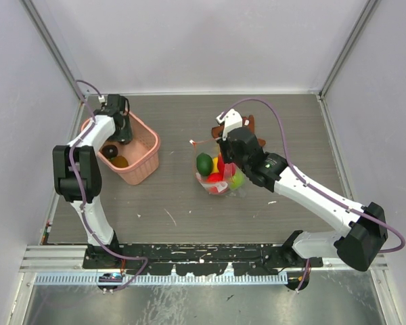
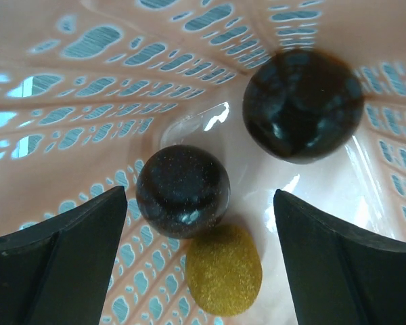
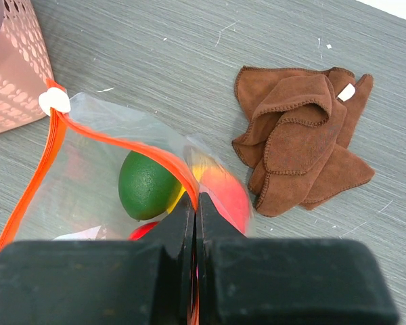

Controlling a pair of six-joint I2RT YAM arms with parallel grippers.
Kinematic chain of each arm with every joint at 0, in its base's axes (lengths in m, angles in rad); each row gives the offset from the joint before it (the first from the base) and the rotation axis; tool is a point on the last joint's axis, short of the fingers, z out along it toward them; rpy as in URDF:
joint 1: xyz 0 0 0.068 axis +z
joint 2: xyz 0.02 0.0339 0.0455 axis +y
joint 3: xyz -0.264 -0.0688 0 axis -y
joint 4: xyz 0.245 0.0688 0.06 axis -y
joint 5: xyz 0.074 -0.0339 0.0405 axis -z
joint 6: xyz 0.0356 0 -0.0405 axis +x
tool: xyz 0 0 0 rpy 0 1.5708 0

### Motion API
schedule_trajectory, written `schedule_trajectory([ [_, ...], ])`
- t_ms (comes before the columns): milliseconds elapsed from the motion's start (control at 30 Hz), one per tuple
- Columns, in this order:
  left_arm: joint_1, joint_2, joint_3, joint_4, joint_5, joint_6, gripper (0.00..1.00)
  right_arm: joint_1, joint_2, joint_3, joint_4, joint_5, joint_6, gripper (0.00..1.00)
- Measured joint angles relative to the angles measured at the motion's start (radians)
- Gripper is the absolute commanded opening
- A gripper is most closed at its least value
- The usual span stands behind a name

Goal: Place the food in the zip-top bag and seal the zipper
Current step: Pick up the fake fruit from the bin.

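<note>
Left claw (image 2: 199, 203), apart inside the basket (image 2: 189, 68), needed centring on the smaller dark ball (image 2: 183, 189); right claw (image 3: 195, 203) clamped the zipper (image 3: 122, 145).

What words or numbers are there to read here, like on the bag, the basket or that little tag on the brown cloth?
No text can be read in any of these views.
The small white tag on the brown folded cloth: looks blank, too small to be sure.
The clear plastic zip-top bag and its small white tab: no print.
The pink perforated plastic basket: only holes, no label.
</note>
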Motion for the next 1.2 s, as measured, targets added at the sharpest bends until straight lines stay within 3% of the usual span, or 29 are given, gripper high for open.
schedule_trajectory([
  [300, 0.016, 0.074, -0.031, 0.053, -0.001, -0.007, 0.88, 0.000, 0.000, -0.009, 0.010, 0.000, -0.005, 0.00],
  [767, 0.024, 0.079, -0.060, 0.078, 0.056, -0.013, 0.51, -0.004, 0.000, -0.016, 0.017, -0.001, -0.009, 0.00],
  [1200, 0.024, -0.056, -0.074, 0.038, 0.159, -0.063, 0.47, -0.004, 0.000, -0.016, 0.016, -0.001, -0.010, 0.00],
])
